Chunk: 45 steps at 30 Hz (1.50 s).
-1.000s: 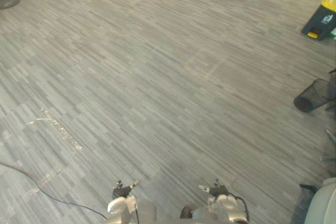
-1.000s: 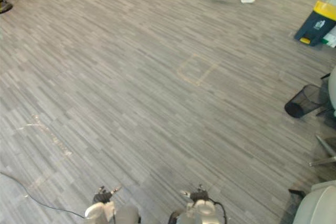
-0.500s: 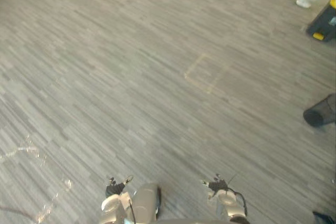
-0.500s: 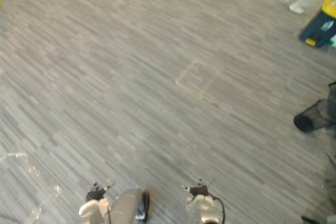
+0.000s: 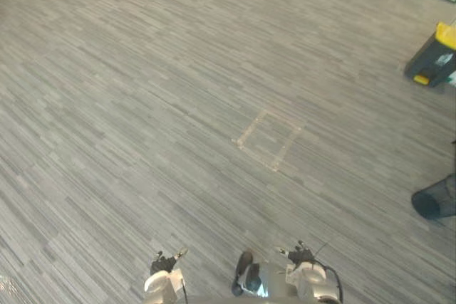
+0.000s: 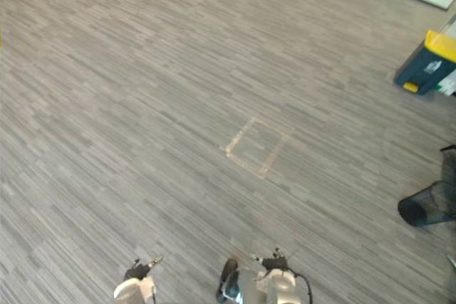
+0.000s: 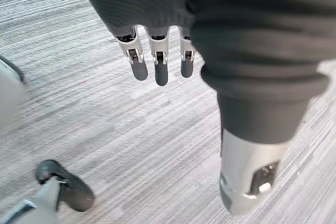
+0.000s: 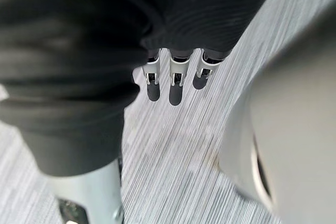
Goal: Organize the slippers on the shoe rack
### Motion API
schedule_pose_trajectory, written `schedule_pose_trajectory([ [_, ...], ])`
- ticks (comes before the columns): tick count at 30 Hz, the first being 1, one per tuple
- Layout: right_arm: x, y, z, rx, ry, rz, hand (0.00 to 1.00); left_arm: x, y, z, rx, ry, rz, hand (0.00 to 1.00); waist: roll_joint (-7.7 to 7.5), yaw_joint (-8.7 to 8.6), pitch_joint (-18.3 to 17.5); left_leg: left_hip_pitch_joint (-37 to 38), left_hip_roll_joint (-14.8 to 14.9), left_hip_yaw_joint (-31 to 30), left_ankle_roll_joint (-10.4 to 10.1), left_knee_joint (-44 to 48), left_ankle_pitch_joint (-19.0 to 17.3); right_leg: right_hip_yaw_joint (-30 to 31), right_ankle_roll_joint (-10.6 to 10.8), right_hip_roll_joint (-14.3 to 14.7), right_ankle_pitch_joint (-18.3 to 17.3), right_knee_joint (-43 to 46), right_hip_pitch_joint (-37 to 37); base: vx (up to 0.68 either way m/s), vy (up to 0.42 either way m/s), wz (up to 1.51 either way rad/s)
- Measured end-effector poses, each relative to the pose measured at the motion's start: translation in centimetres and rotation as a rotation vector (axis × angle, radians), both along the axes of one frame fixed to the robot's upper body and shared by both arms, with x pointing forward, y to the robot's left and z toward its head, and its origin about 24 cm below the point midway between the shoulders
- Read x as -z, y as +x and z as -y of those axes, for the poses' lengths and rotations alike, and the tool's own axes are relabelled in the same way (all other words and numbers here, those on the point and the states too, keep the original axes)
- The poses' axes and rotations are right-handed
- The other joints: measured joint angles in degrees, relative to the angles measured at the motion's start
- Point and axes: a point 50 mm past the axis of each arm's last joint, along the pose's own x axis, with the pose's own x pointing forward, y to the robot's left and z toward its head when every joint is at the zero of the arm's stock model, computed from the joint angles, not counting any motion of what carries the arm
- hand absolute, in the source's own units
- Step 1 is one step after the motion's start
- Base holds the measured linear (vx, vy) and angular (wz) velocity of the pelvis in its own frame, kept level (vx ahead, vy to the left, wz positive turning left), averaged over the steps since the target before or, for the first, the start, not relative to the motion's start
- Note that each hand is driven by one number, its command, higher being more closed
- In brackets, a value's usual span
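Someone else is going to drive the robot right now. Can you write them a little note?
Left hand: open, fingers straight, empty.
Right hand: open, empty too.
Both hang low over the grey carpet.
Ahead: a taped square; to the right, a yellow-lidded bin and a tipped mesh basket.
No slipper in either hand.
To do: find slippers and rack, then the whole job.

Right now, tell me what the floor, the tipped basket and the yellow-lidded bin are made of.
Floor: likely carpet tile, matte, with streaked grey bands. Tipped basket: probably black wire mesh, since its wall looks see-through. Yellow-lidded bin: seemingly hard plastic, with a smooth dark body and a plain yellow lid.
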Motion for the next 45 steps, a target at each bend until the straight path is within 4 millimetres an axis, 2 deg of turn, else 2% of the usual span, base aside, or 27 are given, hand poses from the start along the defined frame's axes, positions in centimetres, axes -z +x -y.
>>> schedule_pose_trajectory([
  [1,0.3,-0.3,-0.5,-0.028,0.007,-0.023,0.0,-0.1,0.0,-0.1,0.0,0.006,0.005,0.0,-0.49,0.36,0.43,-3.29,1.34,2.17,0.93,5.17,-2.72,2.57,-0.18,0.65,-0.14,-2.53,5.33,0.65,0.031,-0.72],
  [3,0.2,-0.1,-0.6,-0.035,0.005,-0.019,0.0,-0.3,0.1,-0.2,0.01,0.013,0.023,0.0,-1.56,1.32,0.69,-7.36,1.52,4.13,2.18,5.45,-5.56,5.85,-0.13,-0.06,-0.18,-6.09,10.97,0.62,0.066,-0.73],
  [6,0.1,0.2,-0.7,-0.042,0.003,-0.01,0.0,-0.5,0.0,-0.6,0.01,0.023,0.049,0.0,-2.34,2.79,0.65,-16.4,2.16,5.99,2.8,-3.41,-8.9,10.91,3.5,-1.95,-2.93,-11.19,17.19,0.52,0.181,-0.89],
  [8,0.1,0.1,-0.6,-0.038,0.002,-0.014,0.0,-0.6,-0.2,-0.7,-0.003,0.021,0.055,0.0,-1.87,2.8,1.36,-20.69,0.95,4.58,2.57,-16.27,-7.74,12.85,5.64,-4.52,-6.31,-10.72,20.05,0.47,0.314,-0.46],
  [9,0.2,0.0,-0.6,-0.032,0.003,-0.019,0.0,-0.6,-0.3,-0.8,-0.006,0.026,0.058,0.0,-1.95,2.84,1.37,-21.45,-0.06,3.39,1.95,-23.51,-3.82,13.37,7.08,-5.95,-8.32,-10.5,21.22,0.48,0.359,-0.41],
  [10,0.3,-0.2,-0.6,-0.039,0.004,-0.031,0.0,-0.6,-0.6,-1.0,-0.013,0.03,0.059,0.0,-2.41,3.17,1.04,-20.11,-1.24,5.07,2.78,-24.43,1.23,14.96,8.76,-7.97,-10.05,-10.68,22.52,0.48,0.351,-0.38],
  [11,0.4,-0.3,-0.8,-0.06,0.005,-0.041,0.0,-0.6,-0.8,-1.3,-0.014,0.041,0.053,0.0,-3.47,3.74,0.4,-19.75,-3.12,6.34,3.32,-24.64,-0.88,15.86,8.68,-9.73,-10.33,-11.1,22.78,0.52,0.331,-0.37],
  [12,0.4,0.0,-0.8,-0.051,0.007,-0.035,0.0,-0.6,-0.8,-1.2,-0.015,0.042,0.055,0.0,-4.41,3.89,-0.68,-19.86,-3.99,7.79,5.19,-23.89,-3.02,16.41,8.92,-11.22,-9.47,-8.92,22.13,0.67,0.375,-0.35],
  [14,0.3,0.1,-0.8,-0.06,0.002,-0.03,0.0,-0.6,-0.7,-1.2,-0.019,0.039,0.058,0.0,-4.57,4.68,-0.74,-18.27,-4.62,9.66,6.99,-22.73,-5.12,17.39,11.24,-12.7,-8.18,-3.05,20.33,0.62,0.334,-0.37],
  [17,0.4,-0.3,-0.6,-0.078,-0.017,-0.042,0.0,-0.3,-0.7,-1.0,0.001,0.03,0.028,0.0,-4.31,4.55,-0.45,-10.95,-5.71,11.43,9.43,-23.56,-8.43,19.09,15.77,-13.67,-5.67,21.34,13.2,0.47,0.21,-0.38],
  [19,0.6,-0.8,-0.6,-0.072,-0.015,-0.049,0.0,0.0,-0.5,-0.2,0.051,0.017,0.0,0.0,-3.72,3.71,0.04,-2.48,-6.25,11.89,9.52,-29.3,-8.5,16.85,15.31,-13.52,-5.94,37.75,6.08,0.45,0.165,-0.42],
  [21,0.4,-0.7,-0.4,-0.065,-0.021,-0.03,0.0,-0.1,-0.1,0.0,0.087,0.026,0.001,0.0,-3.45,2.32,0.24,2.26,-6.26,12.3,9.52,-33.44,-8.5,13.36,14.0,-13.53,-6.68,41.33,0.67,0.31,0.078,-0.17],
  [24,-0.1,-0.2,0.1,-0.039,-0.031,0.007,0.0,-0.3,1.1,0.4,0.129,0.033,0.013,0.0,-3.78,0.85,0.74,8.44,-5.62,12.98,8.6,-38.56,-9.0,4.63,11.14,-13.33,-8.18,33.58,-6.71,0.37,0.016,-0.07],
  [25,0.0,-0.3,0.3,-0.025,-0.03,0.003,0.0,-0.3,1.3,0.7,0.151,0.033,0.016,0.0,-3.92,0.83,1.08,11.33,-5.04,13.76,7.8,-40.86,-9.25,0.66,9.75,-12.61,-7.42,26.17,-7.4,0.43,-0.029,-0.13],
  [27,0.0,-0.4,0.4,-0.011,-0.029,0.002,0.0,-0.3,1.4,1.0,0.189,0.035,0.015,0.0,-4.3,0.78,1.06,14.16,-4.85,14.37,6.42,-42.7,-10.01,-3.65,7.47,-10.92,-3.56,13.93,-7.27,0.39,-0.038,-0.08],
  [28,0.1,-0.5,0.4,-0.009,-0.029,-0.004,0.0,-0.3,1.1,1.0,0.205,0.04,0.011,0.0,-5.43,0.66,0.8,15.52,-6.15,13.76,5.41,-43.31,-10.57,-4.11,5.12,-10.34,2.54,7.76,-7.26,0.58,-0.108,-0.04],
  [29,0.1,-0.6,1.1,0.014,-0.036,-0.008,0.0,-0.1,1.1,1.4,0.22,0.026,0.005,0.0,-4.4,0.15,0.44,16.86,-5.24,12.11,4.28,-42.86,-11.12,-3.79,1.38,-9.06,2.96,8.41,-7.1,0.5,-0.1,-0.09],
  [31,0.1,-0.6,1.0,0.03,-0.03,-0.008,0.0,0.1,0.4,1.5,0.225,0.024,-0.012,0.0,-2.83,-0.16,-0.34,16.02,-3.85,10.89,3.54,-40.22,-10.69,-3.9,1.26,-7.44,1.18,6.96,-6.23,0.46,-0.122,-0.25],
  [33,0.0,-0.4,0.8,0.017,-0.027,0.0,0.0,0.4,-0.5,1.4,0.208,0.02,-0.038,0.0,-0.72,-0.45,-0.06,10.85,-1.42,10.28,2.46,-25.4,-9.82,-2.75,1.03,-4.0,-0.83,5.44,-3.61,0.55,-0.127,-0.53],
  [34,0.0,-0.3,0.6,0.008,-0.024,-0.001,0.0,0.4,-0.8,1.1,0.18,0.018,-0.049,0.0,-0.13,-0.1,0.43,5.47,0.64,8.98,2.17,-10.79,-5.24,-0.6,0.59,-1.99,-1.56,3.37,-0.77,0.47,-0.054,-0.78],
  [35,0.1,-0.5,0.4,-0.004,-0.022,-0.011,0.0,0.4,-1.0,0.8,0.164,0.025,-0.046,0.0,0.07,0.2,0.53,1.86,2.4,8.42,2.55,-1.78,-4.16,0.61,0.2,-0.54,-2.2,2.33,1.71,0.46,-0.028,-0.93],
  [37,0.4,-0.8,-0.2,-0.036,-0.016,-0.034,0.0,0.2,-0.9,-0.1,0.15,0.048,-0.033,0.0,-0.67,0.46,1.2,-3.78,4.28,8.24,4.12,5.71,-6.56,4.06,-0.32,0.87,-4.04,0.59,6.87,0.4,0.021,-0.82],
  [40,0.6,-1.2,-0.4,-0.051,-0.014,-0.051,0.0,-0.3,-0.5,-0.5,0.135,0.064,0.006,0.0,-2.47,1.33,1.04,-10.07,4.93,8.27,3.91,-0.12,-9.63,10.22,1.28,0.0,-5.15,-1.87,11.82,0.42,0.072,-0.99],
  [42,0.7,-1.4,-0.2,-0.032,-0.013,-0.061,0.0,-0.4,-0.4,-0.4,0.127,0.063,0.022,0.0,-3.01,1.85,1.35,-13.18,3.18,5.98,2.5,-16.03,-10.0,15.49,3.7,-2.21,-6.43,-3.44,15.47,0.51,0.289,-1.03],
  [43,0.7,-1.4,-0.1,-0.027,-0.013,-0.063,0.0,-0.4,-0.4,-0.3,0.127,0.062,0.025,0.0,-3.03,1.86,1.33,-13.52,2.3,4.68,2.38,-18.36,-9.69,16.14,4.18,-2.89,-6.72,-3.64,15.95,0.45,0.314,-0.71],
  [44,0.7,-1.5,0.0,-0.016,-0.012,-0.064,0.0,-0.5,-0.3,-0.4,0.127,0.064,0.027,0.0,-3.07,1.89,1.32,-14.04,0.68,1.8,2.12,-22.99,-8.08,17.28,5.41,-4.08,-7.43,-4.02,16.71,0.27,0.22,-0.47],
  [45,0.8,-1.5,0.1,-0.009,-0.014,-0.066,0.0,-0.4,-0.3,-0.2,0.121,0.056,0.032,0.0,-3.03,1.99,1.3,-14.06,-0.7,-0.43,0.83,-27.42,-3.35,18.8,6.87,-5.24,-8.34,-4.06,17.03,0.32,0.312,-0.77],
])
